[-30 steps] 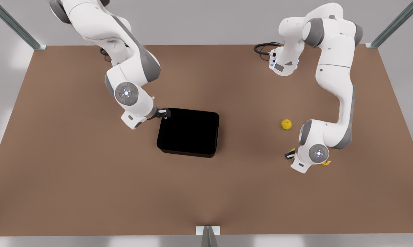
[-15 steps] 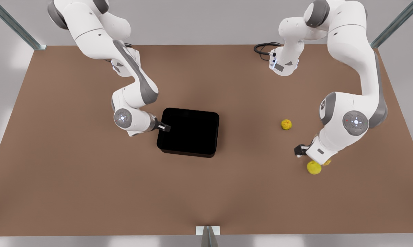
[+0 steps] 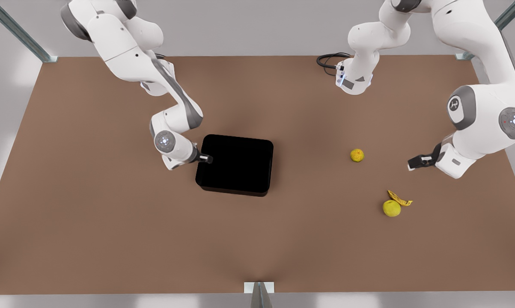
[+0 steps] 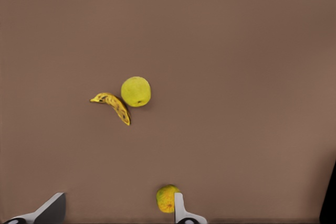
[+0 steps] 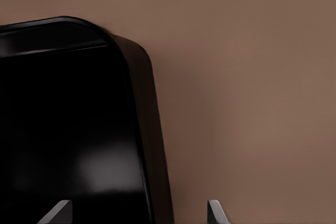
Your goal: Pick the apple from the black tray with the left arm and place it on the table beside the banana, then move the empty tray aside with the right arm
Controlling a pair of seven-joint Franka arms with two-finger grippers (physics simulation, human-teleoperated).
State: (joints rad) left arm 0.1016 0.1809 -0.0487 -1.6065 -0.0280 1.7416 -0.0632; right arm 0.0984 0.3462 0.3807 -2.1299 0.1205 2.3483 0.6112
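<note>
The apple [image 3: 391,208] is seen resting on the table [image 3: 111,222], touching or just beside the banana [image 3: 400,197], which lies at about 1 o'clock from it in the front view. The black tray [image 3: 235,164] is seen empty, well apart from both fruits, at about 9 o'clock from them. The placing step is therefore judged complete, and the tray-moving step is in hand.

The left tool [image 3: 415,164] is held above the table at about 1 o'clock from the banana, with its fingers spread and nothing between them; in the left wrist view the apple [image 4: 136,91], the banana [image 4: 113,106] and a smaller orange fruit [image 4: 167,198] are seen below it. The right tool [image 3: 207,159] is positioned at the tray's 9 o'clock wall; in the right wrist view its fingers [image 5: 216,213] are spread to either side of the tray wall [image 5: 140,129] and no grip has been made.

For the next move, the right tool is expected to be lowered over the wall and closed on it, after which the tray is to be drawn aside along the table.

Compared with half a second ago, the left tool has been withdrawn upward and away from the apple, so that the banana is uncovered. The right tool has been kept at the tray's edge, and the tray has not been shifted.
</note>
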